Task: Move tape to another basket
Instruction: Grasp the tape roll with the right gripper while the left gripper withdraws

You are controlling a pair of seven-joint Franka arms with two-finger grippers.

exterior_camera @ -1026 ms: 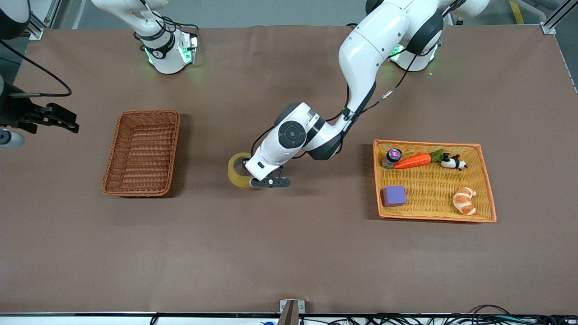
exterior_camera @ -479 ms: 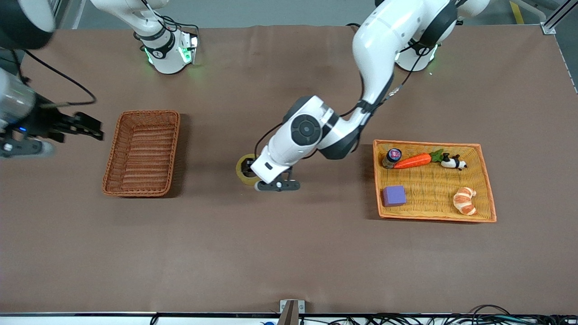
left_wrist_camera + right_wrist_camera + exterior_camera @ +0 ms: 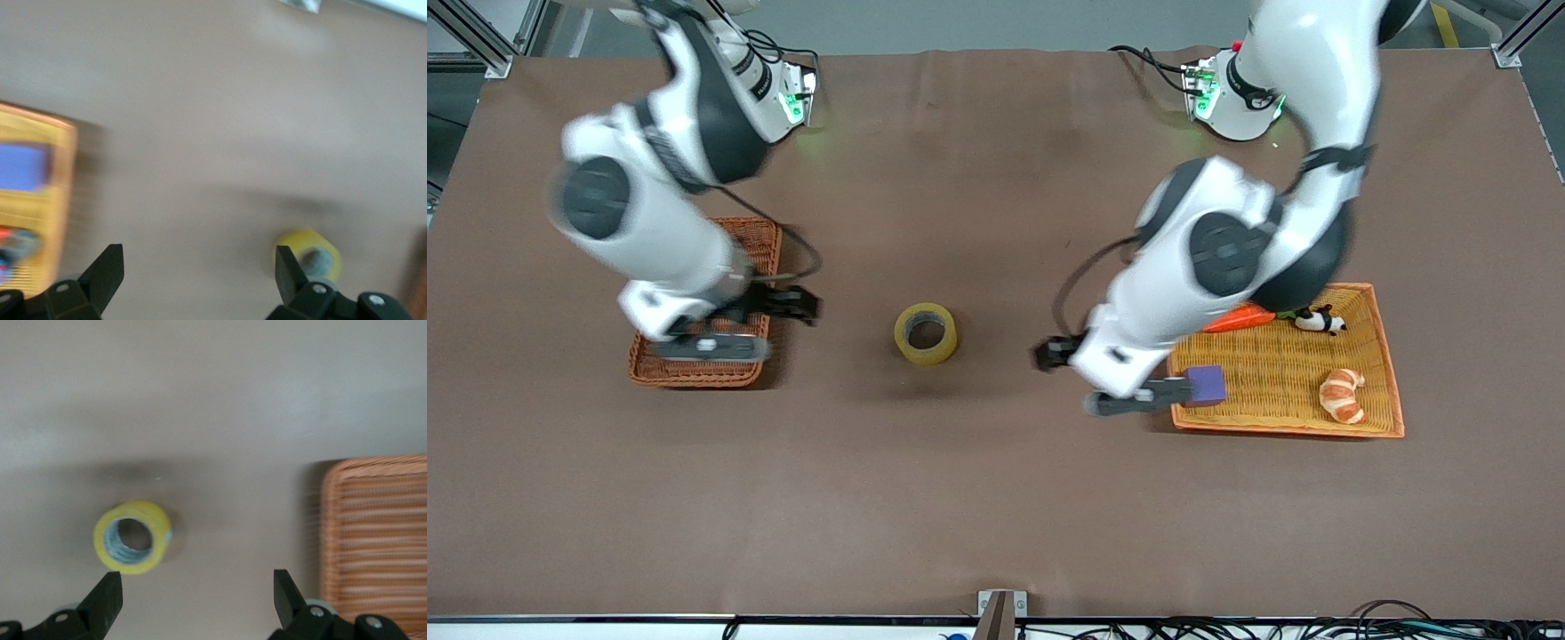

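Lying on bare table between the basket [image 3: 704,302] and tray [image 3: 1285,373], the tape [image 3: 926,332] sits apart from both spread-fingered tools.

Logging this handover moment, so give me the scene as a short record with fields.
tape: flat on the bare table between the two baskets, held by nothing
basket: reddish-brown wicker, toward the right arm's end, nothing visible in it
left tool: open, over the orange tray's edge by the purple block
right tool: open, over the basket's end nearer the front camera
orange tray: holds purple block, carrot, panda, croissant
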